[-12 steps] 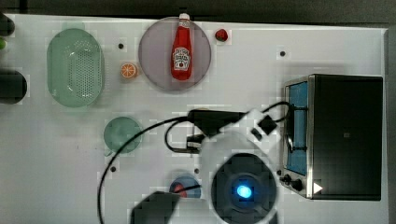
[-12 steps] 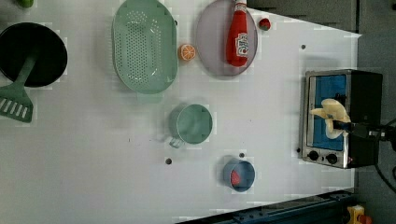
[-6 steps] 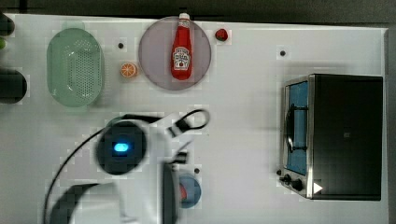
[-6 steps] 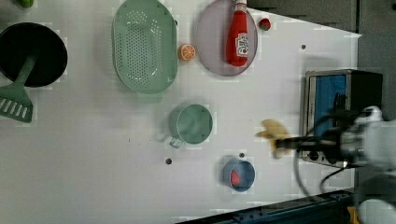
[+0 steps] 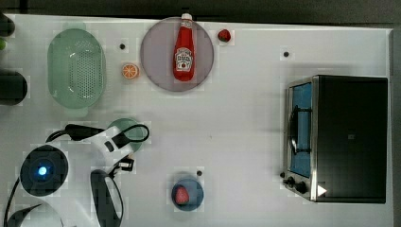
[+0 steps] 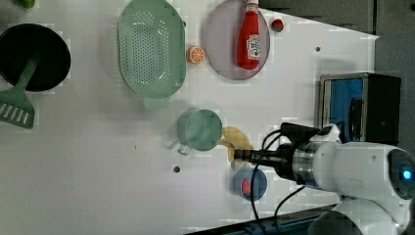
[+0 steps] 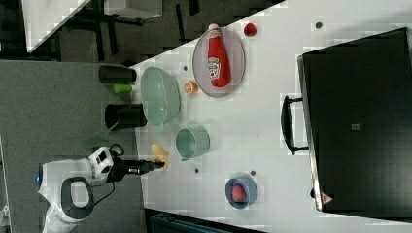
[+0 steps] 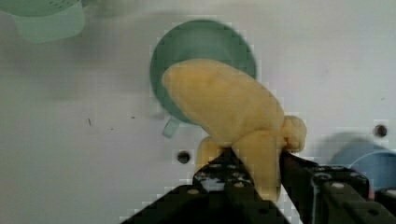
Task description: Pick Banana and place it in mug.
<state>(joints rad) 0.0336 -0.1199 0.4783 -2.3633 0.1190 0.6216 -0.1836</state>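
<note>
Pincer [image 8: 252,163] clamped on pale-yellow toy banana [image 8: 229,112], carried clear of white counter [image 6: 98,156]. In left view, banana [image 6: 235,142] just beside right of pale-green mug [image 6: 199,129]; in right view, off mug's left. Mug upright, near green colander [image 6: 151,49]. Red ketchup bottle [image 5: 183,49] flat on purple plate [image 5: 156,56]; label lettering unreadable. Toaster oven [image 5: 338,137] well apart.
</note>
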